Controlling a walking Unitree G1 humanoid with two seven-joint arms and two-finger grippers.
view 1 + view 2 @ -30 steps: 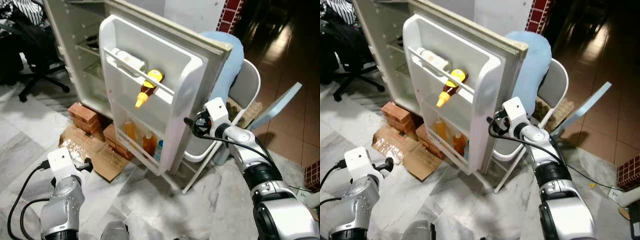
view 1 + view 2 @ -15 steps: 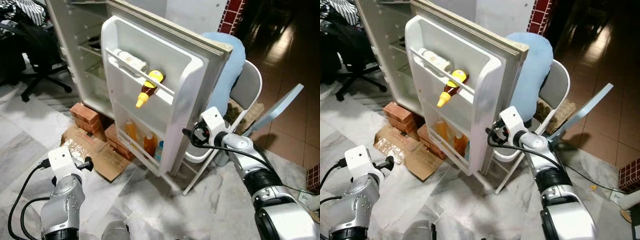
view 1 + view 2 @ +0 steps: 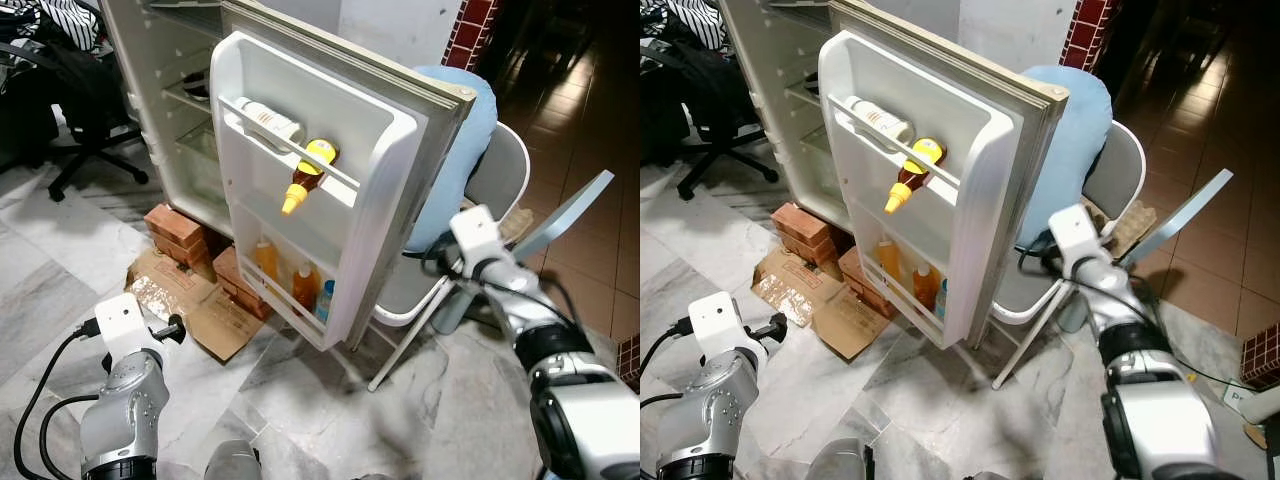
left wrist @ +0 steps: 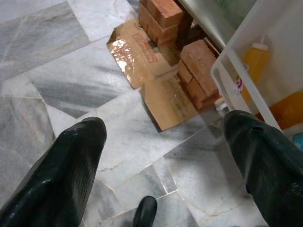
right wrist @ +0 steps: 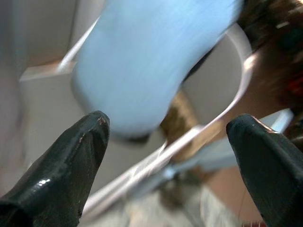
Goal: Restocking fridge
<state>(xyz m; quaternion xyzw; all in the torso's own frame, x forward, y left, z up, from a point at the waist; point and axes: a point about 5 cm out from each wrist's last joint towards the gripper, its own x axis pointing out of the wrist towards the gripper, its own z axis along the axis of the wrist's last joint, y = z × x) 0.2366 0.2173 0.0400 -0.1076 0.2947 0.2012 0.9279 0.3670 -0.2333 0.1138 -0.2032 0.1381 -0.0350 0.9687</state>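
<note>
Head views: fridge [image 3: 160, 110] stands open, its door [image 3: 330, 190] swung out toward the robot, inner side facing left. On the upper door shelf a white bottle [image 3: 268, 118] lies on its side, long axis along the rail. Just beside it a yellow-capped sauce bottle [image 3: 303, 178] hangs tilted, nozzle pointing down over the rail. On the bottom door shelf orange bottles [image 3: 285, 278] stand upright, with a blue-capped one at the outer end. The right arm is raised past the door's outer edge, in front of a white folding chair [image 3: 500, 190] with a light blue cushion [image 3: 455, 150]; its fingers are hidden here. The left arm hangs low over marble floor [image 3: 60, 290], near flattened cardboard [image 3: 190, 305] and bricks [image 3: 175, 228] under the fridge. An office chair [image 3: 70, 110] stands well apart at far left.

Left wrist view: left gripper [image 4: 165, 156] spread wide, holding nothing, over bare floor; cardboard, bricks and the door's bottom shelf lie ahead.

Right wrist view: blurred. Right gripper [image 5: 165, 161] spread wide, empty, touching nothing, facing the cushion and chair back.
</note>
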